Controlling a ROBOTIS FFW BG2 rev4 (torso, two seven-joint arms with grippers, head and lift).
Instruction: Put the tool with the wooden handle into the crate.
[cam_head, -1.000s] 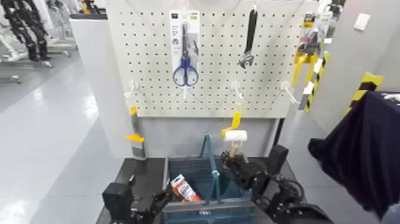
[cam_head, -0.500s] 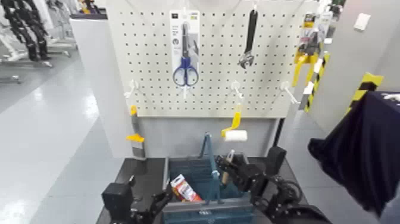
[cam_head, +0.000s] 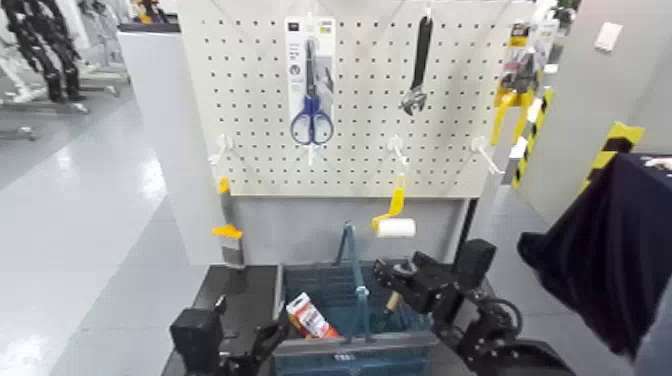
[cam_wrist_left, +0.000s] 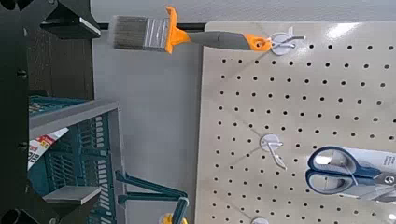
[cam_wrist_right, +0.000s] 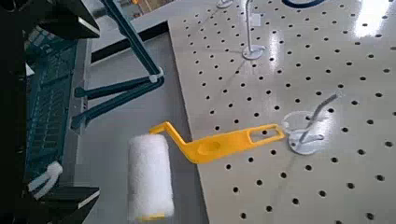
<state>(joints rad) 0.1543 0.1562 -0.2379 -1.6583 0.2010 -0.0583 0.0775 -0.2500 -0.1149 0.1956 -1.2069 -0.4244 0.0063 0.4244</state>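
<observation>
The blue-grey slatted crate (cam_head: 350, 347) stands low in the middle of the head view, its thin blue hoop handle (cam_head: 350, 265) upright. My right gripper (cam_head: 400, 272) hangs over the crate's right half. In the right wrist view its fingers (cam_wrist_right: 56, 19) stand wide apart with nothing between them, so it is open. Just below it a pale wooden handle (cam_head: 389, 301) leans inside the crate; this is the tool with the wooden handle, and its blade is hidden. My left gripper (cam_head: 250, 345) rests low beside the crate's front left corner, open and empty.
Behind the crate rises a pegboard with blue scissors (cam_head: 311, 115), a dark wrench (cam_head: 418, 70) and a yellow paint roller (cam_head: 395, 222). An orange-handled brush (cam_wrist_left: 149, 33) hangs on it too. A red and white box (cam_head: 310, 315) lies in the crate. A dark cloth (cam_head: 610, 250) is at the right.
My right gripper has opened and let go of the wooden-handled tool, which now lies lower inside the crate. The gripper has shifted slightly right. The left arm has not moved.
</observation>
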